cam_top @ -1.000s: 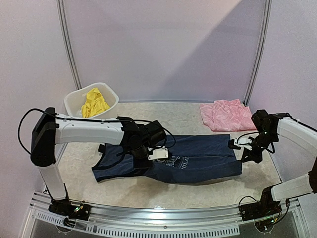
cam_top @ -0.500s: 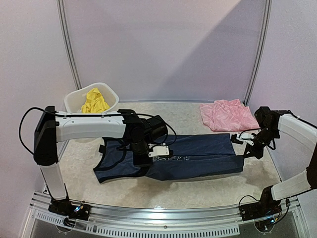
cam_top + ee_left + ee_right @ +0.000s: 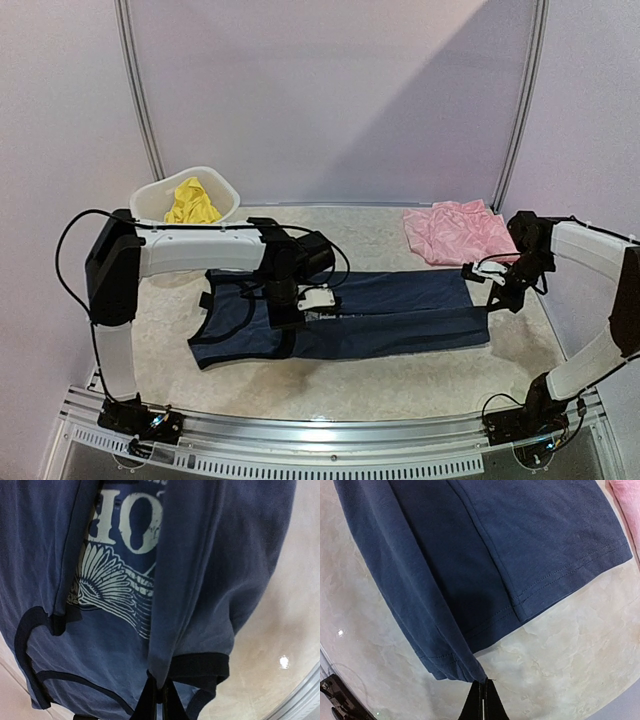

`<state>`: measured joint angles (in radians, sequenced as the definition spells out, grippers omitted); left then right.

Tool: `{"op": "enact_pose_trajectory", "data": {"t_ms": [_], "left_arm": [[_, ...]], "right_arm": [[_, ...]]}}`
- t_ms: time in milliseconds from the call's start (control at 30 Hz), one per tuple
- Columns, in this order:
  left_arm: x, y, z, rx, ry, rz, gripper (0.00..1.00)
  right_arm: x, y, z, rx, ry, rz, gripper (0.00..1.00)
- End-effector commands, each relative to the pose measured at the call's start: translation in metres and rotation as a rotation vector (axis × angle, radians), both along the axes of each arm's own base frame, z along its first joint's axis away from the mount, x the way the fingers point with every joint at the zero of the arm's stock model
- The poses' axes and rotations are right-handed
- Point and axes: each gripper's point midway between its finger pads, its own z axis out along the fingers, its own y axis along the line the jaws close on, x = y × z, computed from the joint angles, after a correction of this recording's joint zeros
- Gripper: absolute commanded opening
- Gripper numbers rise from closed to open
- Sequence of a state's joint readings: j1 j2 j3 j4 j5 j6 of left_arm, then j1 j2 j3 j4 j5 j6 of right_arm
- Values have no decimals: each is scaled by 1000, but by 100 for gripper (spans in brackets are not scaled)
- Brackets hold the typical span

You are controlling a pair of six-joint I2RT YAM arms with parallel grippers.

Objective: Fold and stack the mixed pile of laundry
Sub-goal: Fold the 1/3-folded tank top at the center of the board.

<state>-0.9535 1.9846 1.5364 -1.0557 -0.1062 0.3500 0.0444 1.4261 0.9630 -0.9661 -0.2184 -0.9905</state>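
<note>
Left hand (image 3: 159, 702): clenched on top (image 3: 400, 305), pinching its dark-trimmed edge.
Right hand (image 3: 481, 700): clenched on top's hem corner.

The right gripper (image 3: 481, 689) pinches the navy top (image 3: 530, 545).

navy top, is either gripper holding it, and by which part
Both. The left gripper pinches the navy top at its dark-trimmed armhole edge; the right gripper pinches a hem corner.
</note>
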Motion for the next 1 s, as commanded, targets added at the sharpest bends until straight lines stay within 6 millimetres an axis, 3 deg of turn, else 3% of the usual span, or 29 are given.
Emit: {"op": "enact_pose_trajectory", "data": {"t_ms": [0,367,567,967], "left_arm": [[24,7,-7,2,-24,55,0],[44,0,-18,-25,14,87,3],[51,4,-27,-10,16,111,6],[65,3,-24,-30,-10,140,9]], "right_arm": [[20,-1,-6,-1,-5,-35,0],[54,3,-25,25,30,-100,0],[64,5,-36,37,60,-123,4],[81,2,-46,26,43,-191,5]]}}
